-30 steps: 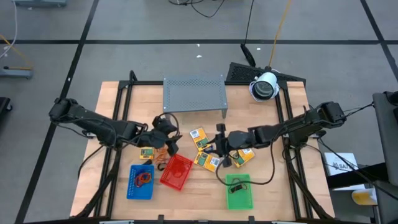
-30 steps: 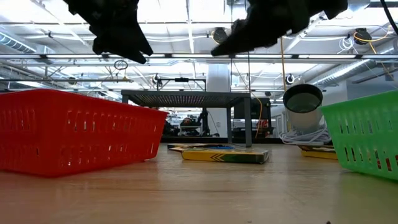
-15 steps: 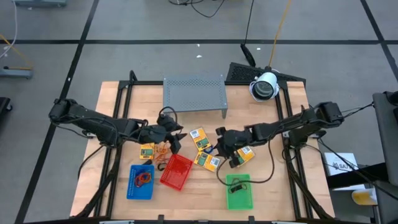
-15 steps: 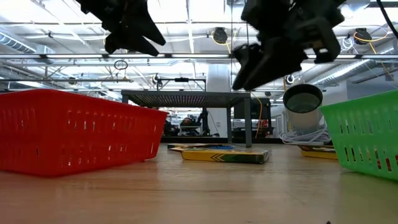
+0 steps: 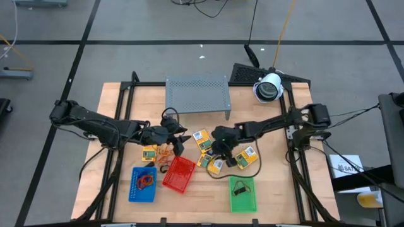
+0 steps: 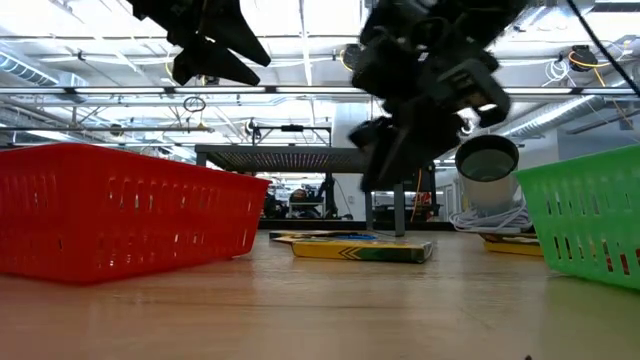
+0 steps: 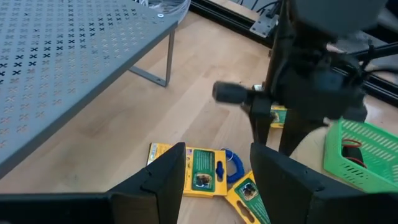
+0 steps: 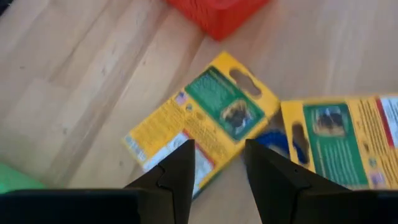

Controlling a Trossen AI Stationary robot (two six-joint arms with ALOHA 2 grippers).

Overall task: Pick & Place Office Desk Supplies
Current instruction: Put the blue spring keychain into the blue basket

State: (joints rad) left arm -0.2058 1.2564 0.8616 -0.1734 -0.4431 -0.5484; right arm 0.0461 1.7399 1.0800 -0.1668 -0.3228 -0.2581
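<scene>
The yellow packets [image 5: 208, 151] lie flat on the counter [image 5: 265, 120], just beside the red tray [image 5: 179, 173] on its far-right side. One packet [image 8: 202, 118] lies directly under the right gripper [image 5: 218, 150], whose jaws stand apart, holding nothing. The left gripper [image 5: 177, 140] hovers above the red tray's far edge, jaws apart and empty. The grey rack [image 5: 197, 94] stands beyond the red tray.
</scene>
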